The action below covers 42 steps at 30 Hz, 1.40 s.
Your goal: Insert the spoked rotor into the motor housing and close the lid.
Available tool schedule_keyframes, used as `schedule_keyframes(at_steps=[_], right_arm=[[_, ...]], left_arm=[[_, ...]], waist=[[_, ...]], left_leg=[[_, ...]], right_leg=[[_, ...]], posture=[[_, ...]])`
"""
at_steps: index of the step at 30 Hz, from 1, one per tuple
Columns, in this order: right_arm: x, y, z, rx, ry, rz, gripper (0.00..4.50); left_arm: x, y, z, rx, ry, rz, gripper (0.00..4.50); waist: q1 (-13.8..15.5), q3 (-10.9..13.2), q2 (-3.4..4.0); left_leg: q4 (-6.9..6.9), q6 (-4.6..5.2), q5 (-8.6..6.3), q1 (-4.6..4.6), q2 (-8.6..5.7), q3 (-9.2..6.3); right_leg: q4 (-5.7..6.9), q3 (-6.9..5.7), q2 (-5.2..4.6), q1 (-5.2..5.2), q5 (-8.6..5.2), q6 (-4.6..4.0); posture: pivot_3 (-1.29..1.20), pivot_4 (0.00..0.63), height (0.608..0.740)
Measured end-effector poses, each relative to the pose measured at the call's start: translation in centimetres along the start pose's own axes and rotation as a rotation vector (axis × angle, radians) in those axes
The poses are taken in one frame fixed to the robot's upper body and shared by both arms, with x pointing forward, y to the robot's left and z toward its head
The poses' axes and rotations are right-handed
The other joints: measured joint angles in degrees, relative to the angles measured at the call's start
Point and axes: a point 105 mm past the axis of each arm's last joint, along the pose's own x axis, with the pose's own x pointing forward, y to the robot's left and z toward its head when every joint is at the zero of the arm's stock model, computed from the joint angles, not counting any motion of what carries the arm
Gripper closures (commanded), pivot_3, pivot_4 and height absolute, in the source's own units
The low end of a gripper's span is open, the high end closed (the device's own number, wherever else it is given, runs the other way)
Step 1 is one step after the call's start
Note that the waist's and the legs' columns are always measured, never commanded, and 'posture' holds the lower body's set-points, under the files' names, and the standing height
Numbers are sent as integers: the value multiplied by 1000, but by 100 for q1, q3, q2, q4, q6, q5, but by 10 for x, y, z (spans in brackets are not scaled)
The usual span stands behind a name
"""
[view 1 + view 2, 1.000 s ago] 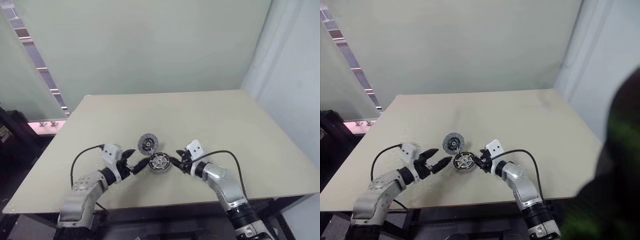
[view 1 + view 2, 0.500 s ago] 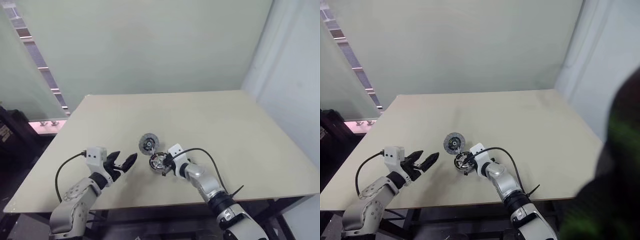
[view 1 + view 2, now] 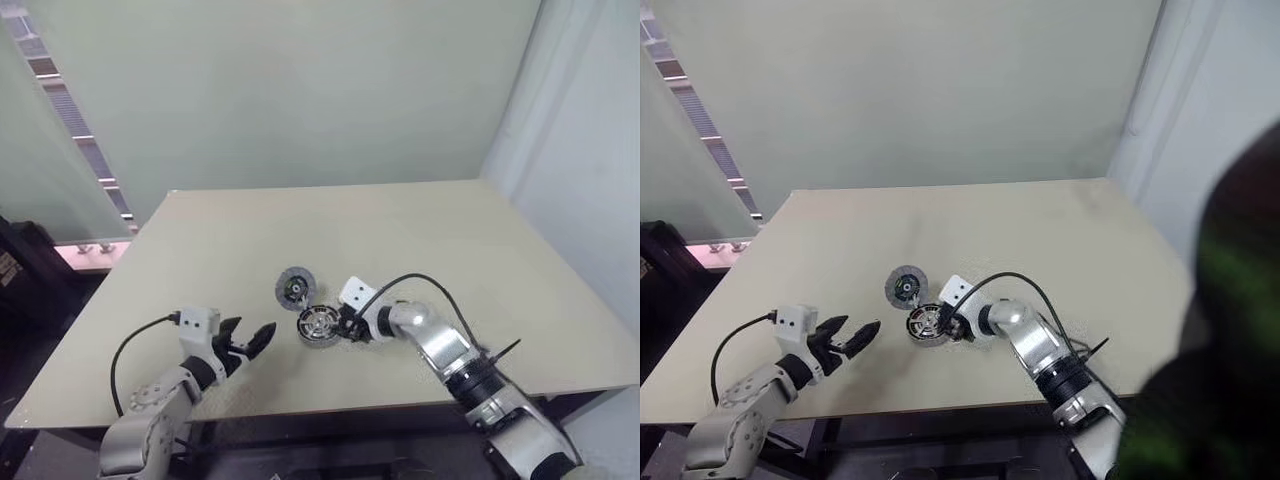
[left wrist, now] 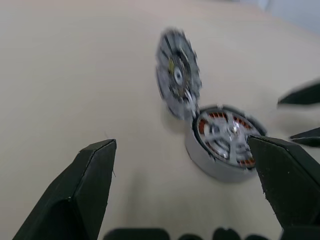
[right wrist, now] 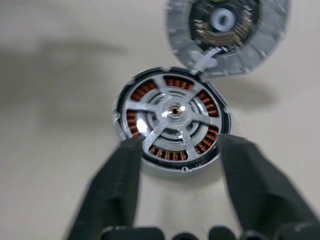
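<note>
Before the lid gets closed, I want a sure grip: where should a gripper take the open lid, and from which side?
Take the lid by its free rim, opposite the hinge tab joining it to the motor housing, coming from the table's far side. It lies open, inner face up; the rim looks like the only graspable edge.

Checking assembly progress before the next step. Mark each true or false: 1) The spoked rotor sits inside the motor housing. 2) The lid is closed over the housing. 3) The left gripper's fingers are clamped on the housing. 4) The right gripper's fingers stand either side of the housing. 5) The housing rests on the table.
1) True: the spoked rotor lies in the motor housing, copper windings showing between its spokes.
2) False: the lid is flipped open beside the housing.
3) False: the left gripper is open, apart from it.
4) True for the right gripper.
5) True: it sits on the table.
</note>
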Motion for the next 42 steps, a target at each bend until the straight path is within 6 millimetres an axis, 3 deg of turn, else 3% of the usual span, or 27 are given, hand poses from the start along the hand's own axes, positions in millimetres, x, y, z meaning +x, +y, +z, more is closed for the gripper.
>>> schedule_keyframes(at_steps=[2, 3, 8, 15, 25, 29, 35, 39, 42], right_arm=[[-3, 5, -1, -58, 49, 59, 135], [-2, 9, -3, -83, 73, 83, 27], [4, 21, -4, -215, 166, 165, 27], [18, 20, 5, -368, 221, 158, 27], [33, 16, -16, -396, 286, 133, 27], [34, 13, -18, -396, 286, 116, 934], [33, 7, -16, -394, 273, 71, 3113], [35, 9, -10, -401, 244, 71, 4263], [37, 14, -11, -390, 232, 74, 4421]], left_arm=[[1, -1, -3, 3, 13, -5, 0], [1, -2, -4, 4, 15, -6, 0], [3, -4, -5, 16, 22, -19, 0], [3, -4, -8, 39, 32, -15, 0], [2, -6, -16, 49, 54, -17, 0], [2, -6, -16, 58, 58, -15, 0], [2, -6, -16, 68, 58, -14, 0], [4, -7, -17, 72, 62, -19, 0], [5, -7, -16, 79, 57, -23, 0]], waist=[[1, 0, -2], [1, 0, -2], [1, 0, -2], [1, 0, -2], [1, 0, -2], [-1, 1, 0], [2, 0, -2], [-1, -3, -4], [0, -3, -3]], left_leg=[[-3, -1, 0, -1, 0, -1], [-3, -1, -1, -3, -1, -1], [-3, -1, -1, -14, -4, 0], [-6, -2, -1, -13, -4, -4], [-12, -3, -1, -11, -8, -10], [-11, -5, 0, 1, -5, -7], [-14, -6, -1, 0, -10, -10], [-25, -9, -2, 1, -6, -8], [-26, -9, -2, 1, -4, -9]], right_leg=[[-2, -2, -1, 0, 0, 0], [-3, -2, -2, -1, 0, 1], [-4, -2, -7, -14, 6, 10], [-4, -5, -7, -15, 7, 12], [-4, -6, -9, -15, 7, 12], [-3, -7, -8, -8, 1, 3], [-4, -6, -10, -10, 7, 12], [-3, -6, -9, -11, 7, 13], [-4, -7, -9, -11, 7, 12]], posture=[[0, 0, 740], [0, 0, 740], [0, 0, 740], [0, 0, 740], [0, 0, 740], [0, 0, 740], [0, 0, 740], [0, 0, 740], [0, 0, 740]])
